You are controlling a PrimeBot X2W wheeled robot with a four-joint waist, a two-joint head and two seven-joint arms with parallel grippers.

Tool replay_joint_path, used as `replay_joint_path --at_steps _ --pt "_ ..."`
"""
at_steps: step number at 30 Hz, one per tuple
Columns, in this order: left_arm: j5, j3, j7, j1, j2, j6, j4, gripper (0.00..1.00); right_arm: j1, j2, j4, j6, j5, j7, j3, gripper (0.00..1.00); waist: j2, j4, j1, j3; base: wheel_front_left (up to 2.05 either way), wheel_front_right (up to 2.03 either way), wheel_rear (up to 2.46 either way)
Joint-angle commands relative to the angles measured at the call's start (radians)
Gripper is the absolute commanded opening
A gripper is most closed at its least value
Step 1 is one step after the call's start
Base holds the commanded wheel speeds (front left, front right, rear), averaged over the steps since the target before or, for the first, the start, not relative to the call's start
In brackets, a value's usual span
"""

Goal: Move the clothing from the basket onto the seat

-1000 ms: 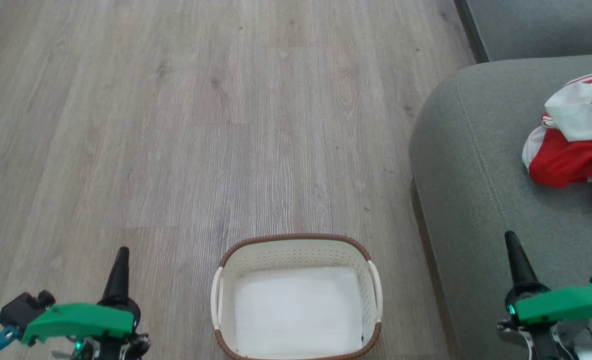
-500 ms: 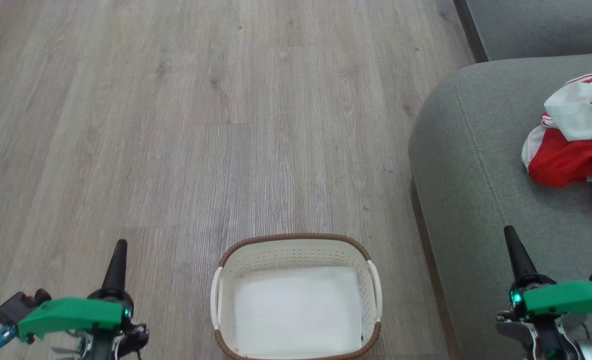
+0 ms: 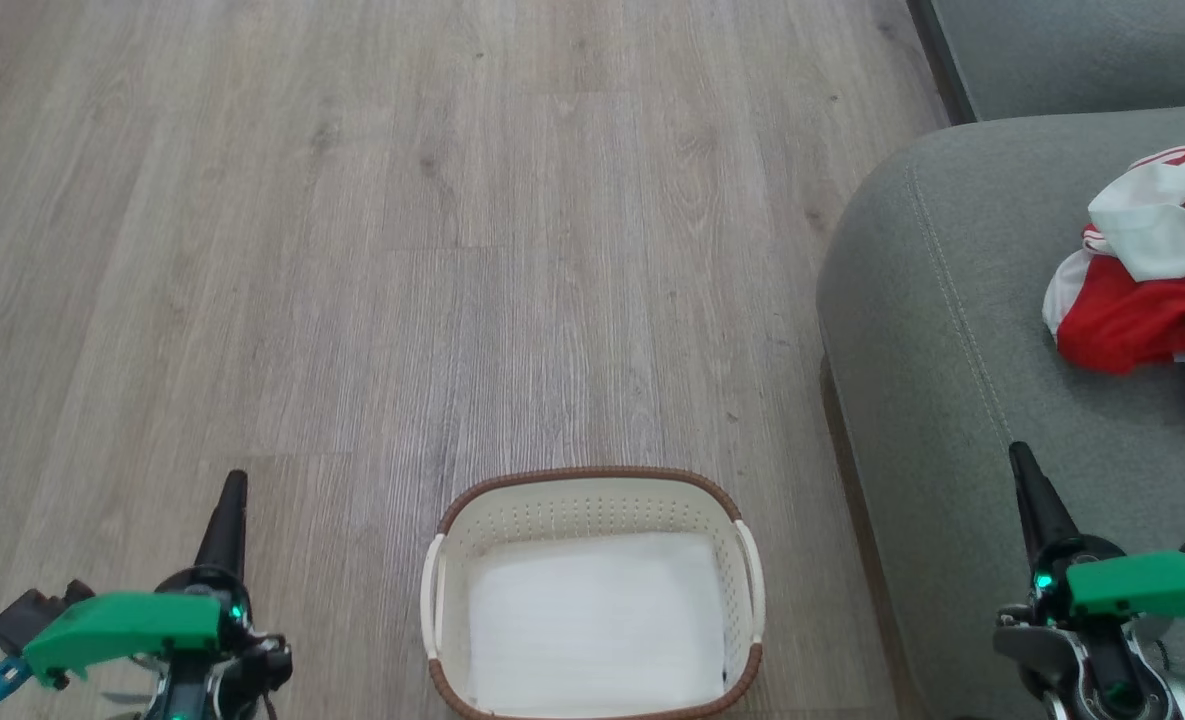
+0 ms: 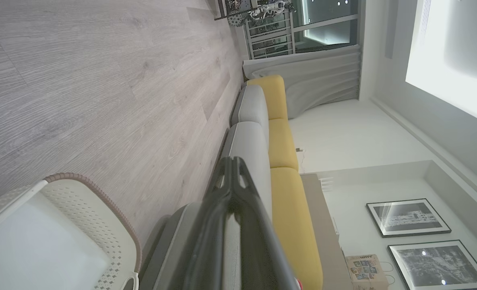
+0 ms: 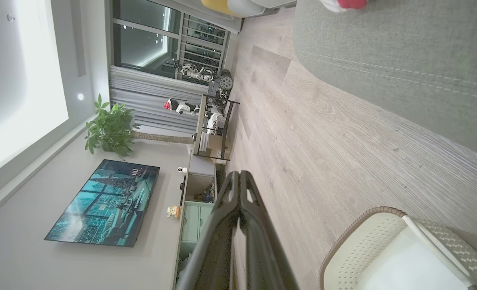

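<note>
Grey wood-plank floor (image 3: 452, 250). Right wrist view: TV (image 5: 105, 203) at 8 o'clock, potted plant (image 5: 109, 131) at 9, window (image 5: 141, 40) at 11.

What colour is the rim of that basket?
Brown, woven-looking, on the cream basket; best in the head view.

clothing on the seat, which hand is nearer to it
Right. The right hand is by the seat, below the clothing in the head view; the left hand is left of the basket, over floor.
</note>
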Motion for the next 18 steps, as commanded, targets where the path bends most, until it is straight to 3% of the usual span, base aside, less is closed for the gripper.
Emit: replay_joint_path --at_steps 1,18 --pt "-0.026 0.044 0.007 -0.061 0.002 -0.012 -0.027 0.0 -0.057 0.003 -0.027 0.0 0.027 0.013 0.008 0.0 0.0 0.0 0.0 0.0 0.0 0.0 0.0" --pt "-0.182 0.089 0.055 -0.088 -0.018 -0.033 -0.01 0.0 -0.087 0.022 -0.001 0.0 0.188 0.061 -0.014 0.0 0.0 -0.002 0.0 0.0 0.0 0.0 0.0"
